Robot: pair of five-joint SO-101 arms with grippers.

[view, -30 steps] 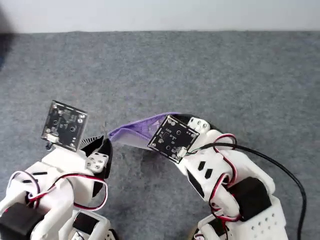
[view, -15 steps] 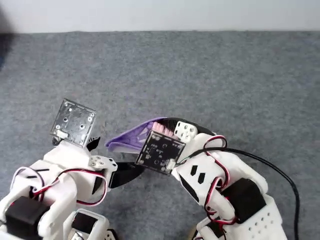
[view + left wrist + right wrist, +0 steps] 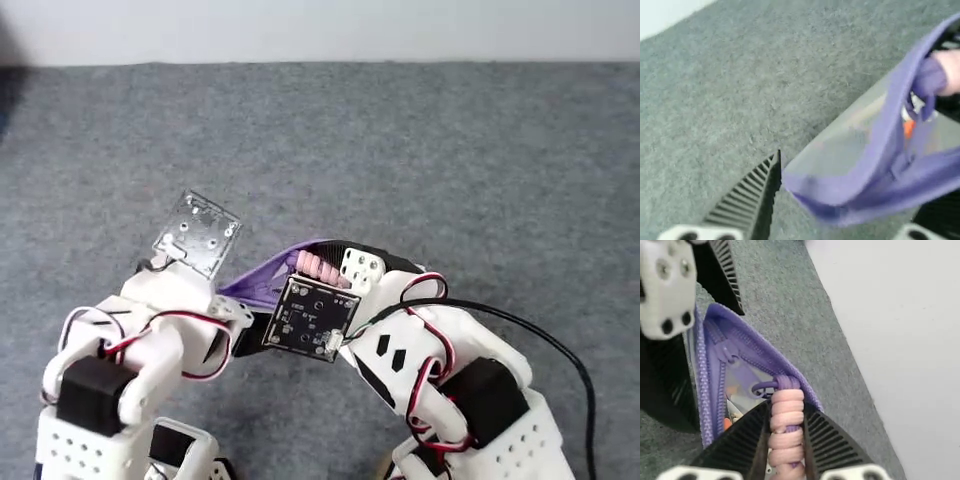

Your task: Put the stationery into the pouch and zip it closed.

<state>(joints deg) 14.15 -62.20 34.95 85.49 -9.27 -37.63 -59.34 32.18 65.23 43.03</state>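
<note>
- The grey, felt-like tabletop (image 3: 450, 150) stretched toward 12 o'clock up to a pale wall.
- The purple fabric pouch (image 3: 262, 278) sat near the centre, mostly hidden under both wrists. Its contents were a blur apart from one orange bit.
- The right gripper (image 3: 786, 412) was clamped on the pink corded zip pull (image 3: 785, 440).
- The left gripper (image 3: 235, 305) had its ridged jaws spread, with the pouch's end between them.

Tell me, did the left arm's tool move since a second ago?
Yes. The left tool swung right across the grey mat, toward the purple pouch whose pink pull the right tool grips.
</note>
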